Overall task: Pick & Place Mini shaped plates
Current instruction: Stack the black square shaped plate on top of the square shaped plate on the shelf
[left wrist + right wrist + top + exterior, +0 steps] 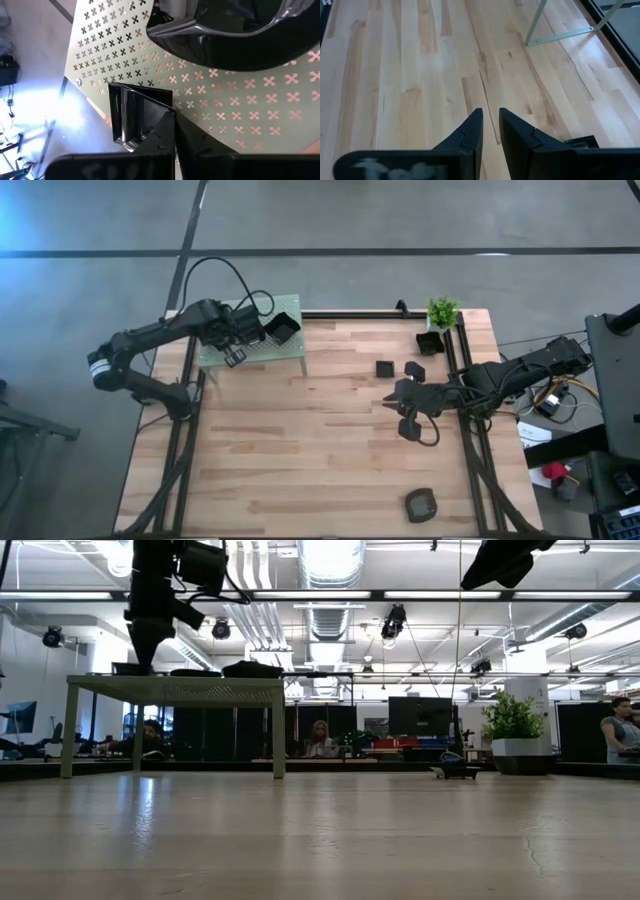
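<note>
Both arms are dark, jointed and slim. The left arm (150, 340) wears a white band at its elbow and trails a looping black cable (215, 270); each hand ends in angular black fingers (470, 132).

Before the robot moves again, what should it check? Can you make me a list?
1. Left end effector shut: ok.
2. Is it pinching the square plate right beside its tips, on the green platform? Cannot tell.
3. Right end effector empty, fingers slightly apart, above the bare table: ok.
4. More small plates waiting on the table near the right arm: ok.
5. Plant pot out of the way at the table's corner: ok.
</note>
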`<action>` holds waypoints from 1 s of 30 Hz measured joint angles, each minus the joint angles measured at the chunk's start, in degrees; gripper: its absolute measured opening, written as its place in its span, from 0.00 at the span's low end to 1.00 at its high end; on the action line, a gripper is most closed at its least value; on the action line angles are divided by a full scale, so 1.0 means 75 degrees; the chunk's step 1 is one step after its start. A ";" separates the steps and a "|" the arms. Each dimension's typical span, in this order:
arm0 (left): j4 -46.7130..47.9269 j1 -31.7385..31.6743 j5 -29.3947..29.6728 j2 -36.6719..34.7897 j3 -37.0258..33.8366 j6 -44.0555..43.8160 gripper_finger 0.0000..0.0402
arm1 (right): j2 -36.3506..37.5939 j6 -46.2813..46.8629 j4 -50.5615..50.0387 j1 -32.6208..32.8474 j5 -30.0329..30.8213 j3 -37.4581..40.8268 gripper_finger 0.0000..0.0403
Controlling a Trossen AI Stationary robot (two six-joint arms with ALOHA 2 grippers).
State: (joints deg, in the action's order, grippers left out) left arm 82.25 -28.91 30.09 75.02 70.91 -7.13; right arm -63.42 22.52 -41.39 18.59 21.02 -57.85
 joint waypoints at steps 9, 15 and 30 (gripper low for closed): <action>0.0278 0.0000 0.0618 -0.0003 0.0000 0.0053 0.00 | 0.0000 0.0000 0.0003 0.0000 0.0000 0.0001 0.15; 0.0362 -0.0013 0.0738 -0.0006 0.0000 -0.0081 0.00 | 0.0000 0.0000 0.0012 0.0000 0.0000 0.0000 0.15; 0.0176 -0.0067 0.0861 0.0012 0.0000 -0.0151 0.00 | 0.0000 0.0000 0.0023 0.0000 0.0000 0.0001 0.15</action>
State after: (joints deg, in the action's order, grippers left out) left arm 83.57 -29.41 36.55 75.11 70.91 -8.27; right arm -63.42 22.52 -41.21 18.59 21.02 -57.84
